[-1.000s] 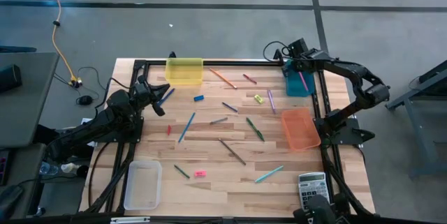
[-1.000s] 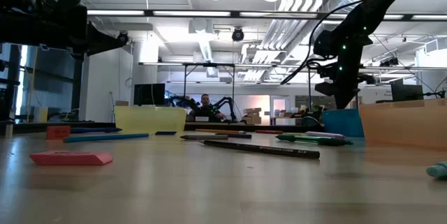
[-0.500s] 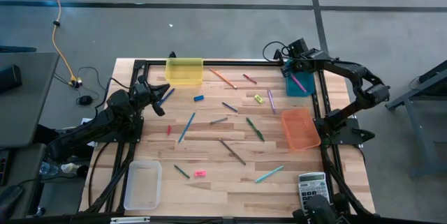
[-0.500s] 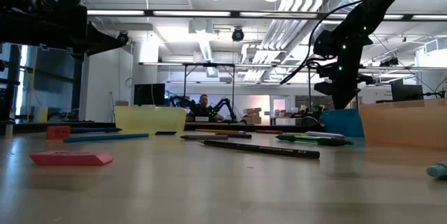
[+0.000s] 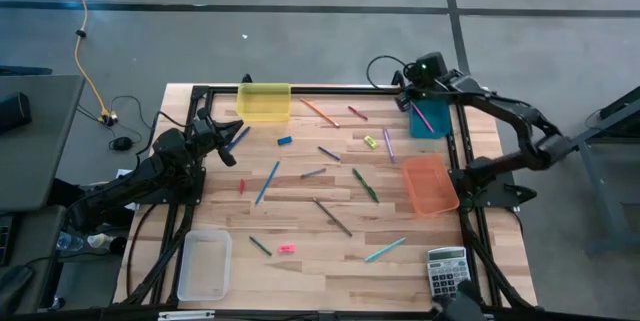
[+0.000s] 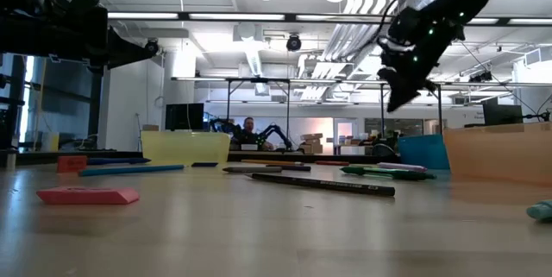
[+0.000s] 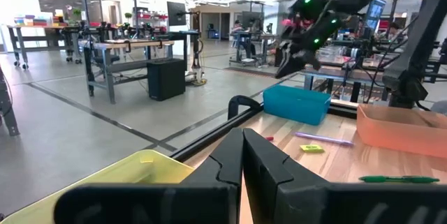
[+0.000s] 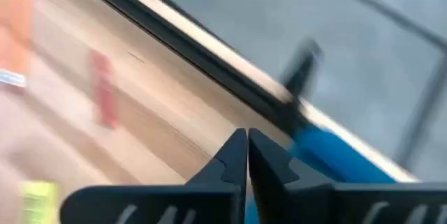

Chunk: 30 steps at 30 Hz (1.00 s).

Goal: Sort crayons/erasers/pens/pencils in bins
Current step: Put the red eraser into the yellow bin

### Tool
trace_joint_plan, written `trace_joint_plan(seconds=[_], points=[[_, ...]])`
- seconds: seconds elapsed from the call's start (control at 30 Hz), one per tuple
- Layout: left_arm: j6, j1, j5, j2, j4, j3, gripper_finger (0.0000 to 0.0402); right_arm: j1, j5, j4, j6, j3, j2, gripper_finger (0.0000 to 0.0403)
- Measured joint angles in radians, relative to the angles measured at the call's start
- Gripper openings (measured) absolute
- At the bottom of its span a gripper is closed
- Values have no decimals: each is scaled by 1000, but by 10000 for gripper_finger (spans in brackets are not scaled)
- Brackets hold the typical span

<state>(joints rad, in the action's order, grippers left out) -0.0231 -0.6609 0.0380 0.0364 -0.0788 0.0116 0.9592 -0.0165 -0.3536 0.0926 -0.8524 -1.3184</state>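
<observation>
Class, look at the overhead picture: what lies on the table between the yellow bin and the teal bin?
In the high view, two sticks lie between the yellow bin and the teal bin: an orange stick and a short red one.

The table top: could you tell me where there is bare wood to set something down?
Bare wood lies between the clear bin and the calculator along the near edge, below the pink eraser. The middle, from the yellow bin to the orange bin, is crowded with sticks.
</observation>
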Motion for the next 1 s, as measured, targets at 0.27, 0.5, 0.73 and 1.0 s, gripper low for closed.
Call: trace_joint_plan(seconds=[0.27,0.5,0.73,1.0], points=[[-1,0,0,0,0,0,0,-155,-151,485,-49,270,181,3],[-47,0,-1,0,0,0,0,-285,-200,760,-49,465,266,2],[-74,0,-1,0,-40,0,0,-364,-201,795,-49,494,273,2],[-127,0,-56,62,-51,31,0,-405,-201,837,-32,494,273,2]])
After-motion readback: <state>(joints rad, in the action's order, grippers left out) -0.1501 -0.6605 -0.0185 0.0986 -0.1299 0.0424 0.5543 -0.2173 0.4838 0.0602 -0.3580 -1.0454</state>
